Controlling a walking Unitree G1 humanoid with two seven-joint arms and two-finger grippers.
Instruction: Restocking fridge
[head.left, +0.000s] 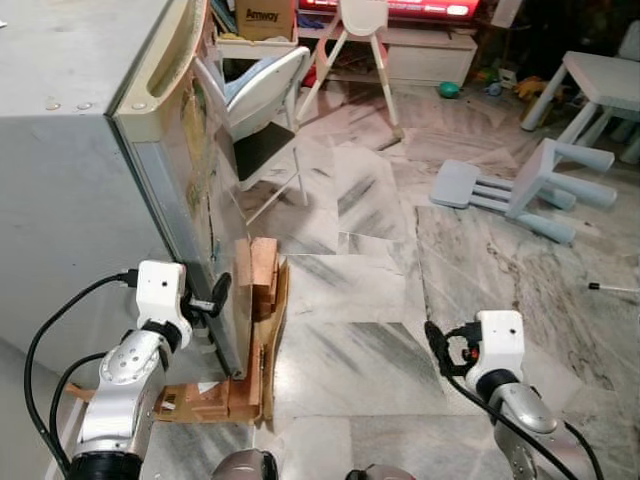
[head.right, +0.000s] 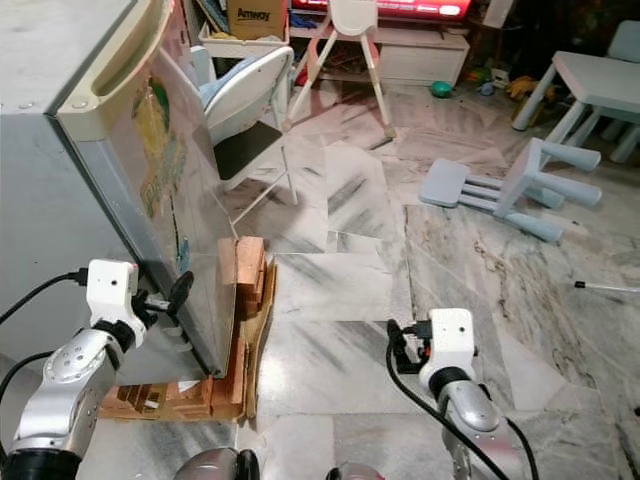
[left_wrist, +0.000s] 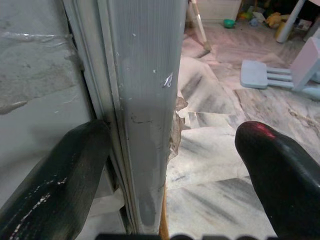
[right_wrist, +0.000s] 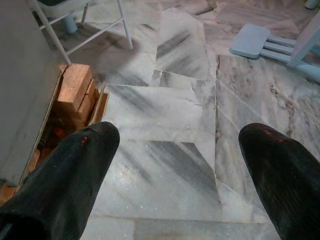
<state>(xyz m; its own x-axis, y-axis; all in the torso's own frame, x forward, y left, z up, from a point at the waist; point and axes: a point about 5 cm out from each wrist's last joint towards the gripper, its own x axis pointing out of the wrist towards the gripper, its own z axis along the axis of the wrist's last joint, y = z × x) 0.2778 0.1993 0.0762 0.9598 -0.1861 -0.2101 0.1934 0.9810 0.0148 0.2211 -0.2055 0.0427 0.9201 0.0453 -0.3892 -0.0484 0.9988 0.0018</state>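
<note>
Standing at the left of the left eye view, the grey fridge (head.left: 70, 170) has its door (head.left: 185, 190) shut or nearly so, and the left hand (head.left: 215, 298) is at the door's upright edge, its black fingers spread either side of that edge. Bricks (head.left: 262, 275) are stacked on the floor just beside the fridge's bottom corner, with cardboard (head.left: 205, 400) under and around them. The right hand (head.left: 437, 345) hangs over the marble floor (head.left: 370, 290), well apart from the fridge. Farther back stand a folding chair (head.left: 262, 110), a high chair (head.left: 362, 40) and a box (head.left: 265, 18), while a stool (head.left: 520, 185) lies tipped on its side and a pale table (head.left: 600, 85) sits at the right edge. From the right eye, the same scene shows stickers on the door face (head.right: 160, 140), and the right hand (head.right: 397, 345) with its fingers too foreshortened to judge. Along the left wrist, the door edge (left_wrist: 145, 110) runs between the two fingers (left_wrist: 55, 175), which are parted and straddle it, one on the side-wall side and one on the room side; whether either pad touches is unclear. Along the right wrist, the fingers (right_wrist: 60, 180) are wide apart over bare floor (right_wrist: 165, 130), gripping nothing, with the bricks (right_wrist: 75, 92) off to one side.
</note>
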